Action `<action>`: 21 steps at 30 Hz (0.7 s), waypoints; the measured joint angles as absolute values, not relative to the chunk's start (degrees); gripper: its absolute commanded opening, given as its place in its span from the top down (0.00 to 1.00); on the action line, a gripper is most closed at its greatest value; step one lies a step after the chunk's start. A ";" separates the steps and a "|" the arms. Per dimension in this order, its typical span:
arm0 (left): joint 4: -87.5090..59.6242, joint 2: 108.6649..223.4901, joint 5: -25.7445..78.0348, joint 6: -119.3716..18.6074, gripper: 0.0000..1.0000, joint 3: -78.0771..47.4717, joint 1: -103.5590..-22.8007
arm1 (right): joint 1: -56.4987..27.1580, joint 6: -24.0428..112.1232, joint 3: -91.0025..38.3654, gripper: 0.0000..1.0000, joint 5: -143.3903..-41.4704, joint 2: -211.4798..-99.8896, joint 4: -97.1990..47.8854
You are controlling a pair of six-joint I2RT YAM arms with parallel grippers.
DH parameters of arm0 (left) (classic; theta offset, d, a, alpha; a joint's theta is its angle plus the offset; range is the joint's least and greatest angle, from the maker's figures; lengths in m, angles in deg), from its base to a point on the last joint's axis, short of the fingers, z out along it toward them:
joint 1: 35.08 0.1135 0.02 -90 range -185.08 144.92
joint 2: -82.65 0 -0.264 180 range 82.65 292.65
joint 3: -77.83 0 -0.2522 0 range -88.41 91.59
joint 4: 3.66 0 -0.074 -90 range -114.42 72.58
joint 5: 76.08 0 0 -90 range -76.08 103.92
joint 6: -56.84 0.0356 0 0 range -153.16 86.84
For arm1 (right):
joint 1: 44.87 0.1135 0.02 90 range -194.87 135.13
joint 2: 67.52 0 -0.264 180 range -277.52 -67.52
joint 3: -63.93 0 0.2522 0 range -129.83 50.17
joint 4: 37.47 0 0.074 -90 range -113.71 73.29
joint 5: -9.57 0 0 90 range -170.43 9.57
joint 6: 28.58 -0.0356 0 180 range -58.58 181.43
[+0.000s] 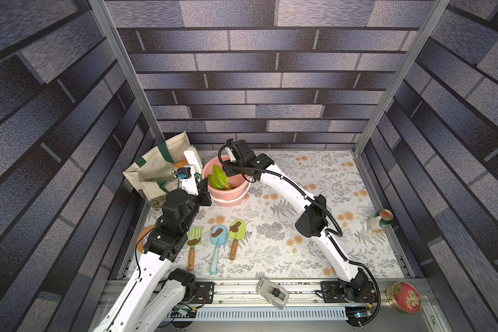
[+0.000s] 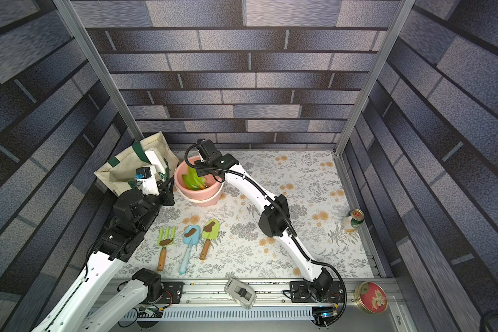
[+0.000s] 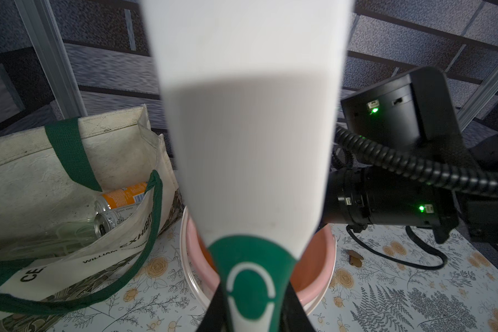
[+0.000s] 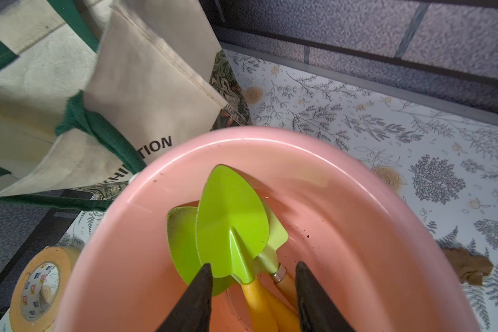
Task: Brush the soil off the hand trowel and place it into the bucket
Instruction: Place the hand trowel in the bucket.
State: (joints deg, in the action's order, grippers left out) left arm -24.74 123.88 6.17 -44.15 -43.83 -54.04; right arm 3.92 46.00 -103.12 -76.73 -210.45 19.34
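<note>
Aluminium rail (image 1: 236, 291) up front — floral mat (image 1: 299, 178) under bucket (image 1: 230, 197), brick-print walls (image 1: 270, 72).

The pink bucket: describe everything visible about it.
The bucket is a round salmon-pink plastic pail with a glossy rim and a thin whitish bail handle hanging down against its front wall. It stands upright on the floral mat, close beside the cream tote bag; contact is unclear. Inside lie three green trowels, blades up, plus a few dark specks. The right gripper hovers open over its mouth. In the left wrist view the white brush hides much of it.
</note>
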 measured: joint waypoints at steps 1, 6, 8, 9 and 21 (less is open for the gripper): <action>-24.78 123.71 6.17 -44.15 1.00 -43.83 -54.02 | 4.32 46.11 -103.12 0.53 -76.31 -209.62 19.45; -25.17 122.29 6.12 -44.39 1.00 -43.83 -53.74 | 6.87 45.79 -102.92 0.52 -72.90 -204.05 21.88; -26.07 121.41 6.15 -44.80 1.00 -43.83 -53.74 | 8.14 44.87 -100.30 0.52 -71.09 -200.09 22.79; -26.40 121.11 6.17 -44.93 1.00 -43.85 -53.74 | 8.75 44.32 -97.79 0.51 -70.08 -197.75 22.97; -29.15 119.05 9.29 -45.70 1.00 -43.85 -53.74 | 17.21 31.21 -56.28 0.48 -63.55 -171.31 23.43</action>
